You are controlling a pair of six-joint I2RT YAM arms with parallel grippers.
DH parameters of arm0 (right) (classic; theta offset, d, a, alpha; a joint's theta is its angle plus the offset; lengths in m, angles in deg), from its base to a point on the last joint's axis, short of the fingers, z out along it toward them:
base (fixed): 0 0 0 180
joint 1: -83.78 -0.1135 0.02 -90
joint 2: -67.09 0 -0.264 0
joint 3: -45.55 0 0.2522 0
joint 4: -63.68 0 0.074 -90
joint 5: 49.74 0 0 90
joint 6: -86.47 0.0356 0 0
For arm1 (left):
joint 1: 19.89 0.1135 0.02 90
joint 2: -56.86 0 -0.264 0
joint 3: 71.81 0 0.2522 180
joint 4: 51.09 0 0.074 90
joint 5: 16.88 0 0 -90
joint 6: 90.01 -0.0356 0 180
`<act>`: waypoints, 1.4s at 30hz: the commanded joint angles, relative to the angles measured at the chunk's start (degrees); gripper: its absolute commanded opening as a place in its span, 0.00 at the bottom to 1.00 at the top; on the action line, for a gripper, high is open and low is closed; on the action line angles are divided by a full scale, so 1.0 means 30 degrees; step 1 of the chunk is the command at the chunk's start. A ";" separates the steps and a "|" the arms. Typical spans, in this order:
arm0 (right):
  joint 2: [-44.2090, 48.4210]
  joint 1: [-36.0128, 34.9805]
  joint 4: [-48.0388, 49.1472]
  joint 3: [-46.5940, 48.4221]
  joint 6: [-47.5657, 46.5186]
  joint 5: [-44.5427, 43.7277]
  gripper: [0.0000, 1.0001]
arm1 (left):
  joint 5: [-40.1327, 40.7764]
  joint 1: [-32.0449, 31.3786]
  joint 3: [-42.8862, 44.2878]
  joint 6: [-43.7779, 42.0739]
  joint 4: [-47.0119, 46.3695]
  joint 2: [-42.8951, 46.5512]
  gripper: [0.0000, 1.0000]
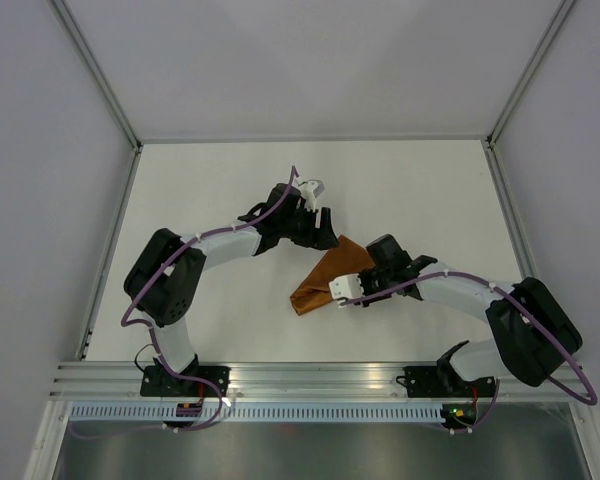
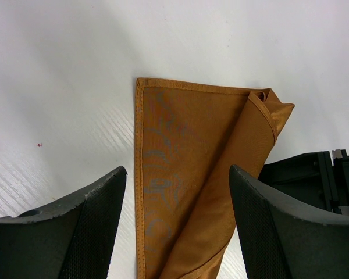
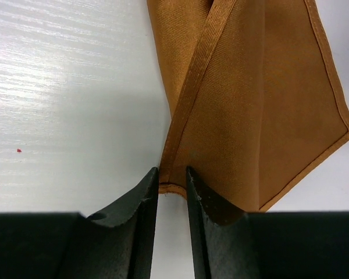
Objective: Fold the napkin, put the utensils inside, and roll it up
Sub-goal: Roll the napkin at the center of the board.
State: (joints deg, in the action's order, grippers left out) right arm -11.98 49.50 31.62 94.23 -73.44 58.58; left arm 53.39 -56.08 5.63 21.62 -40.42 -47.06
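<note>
The fold looks like the step in hand: the right gripper (image 3: 171,174) is closing on a hemmed corner of the napkin (image 1: 323,282). This thin rust-brown cloth lies doubled over and crooked near the middle of the table (image 1: 230,180), a bit toward its near edge. Farther back, the left gripper (image 2: 177,174) hangs with its jaws wide apart over the cloth's far end, and it likely must drop and pinch there next.

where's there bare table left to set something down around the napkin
Free: the broad far strip of table beyond both arms, up to the back wall; the near patch between the napkin and the front rail, flanked by the two arm bases. Crowded: the middle, where the left fingers and right fingers flank the napkin.
</note>
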 commanded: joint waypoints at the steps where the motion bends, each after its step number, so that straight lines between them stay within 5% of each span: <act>1: -0.1299 -0.0028 -0.2803 0.0078 -0.0133 -0.0014 0.32 | -0.0661 0.0167 0.0248 0.0056 -0.0229 0.0070 0.76; 11: -0.2032 -0.0028 -0.3067 -0.0009 -0.0222 -0.0541 0.25 | -0.0866 0.0225 0.0365 -0.0002 -0.0229 -0.0165 0.75; 21: -0.3381 -0.0028 -0.4242 0.1076 0.0011 -0.0835 0.01 | -0.0750 0.0226 0.0395 -0.0031 -0.0141 0.0010 0.74; 42: -0.3994 0.0001 -0.4651 0.6904 0.2677 -0.0513 0.00 | -0.1219 0.0255 -0.0366 -0.0149 -0.0199 0.1474 0.74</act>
State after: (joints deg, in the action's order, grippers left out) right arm -22.42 49.50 18.09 111.35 -67.82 57.30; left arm 50.55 -55.60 5.41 21.59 -40.03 -46.69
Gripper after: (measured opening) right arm 0.007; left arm 0.745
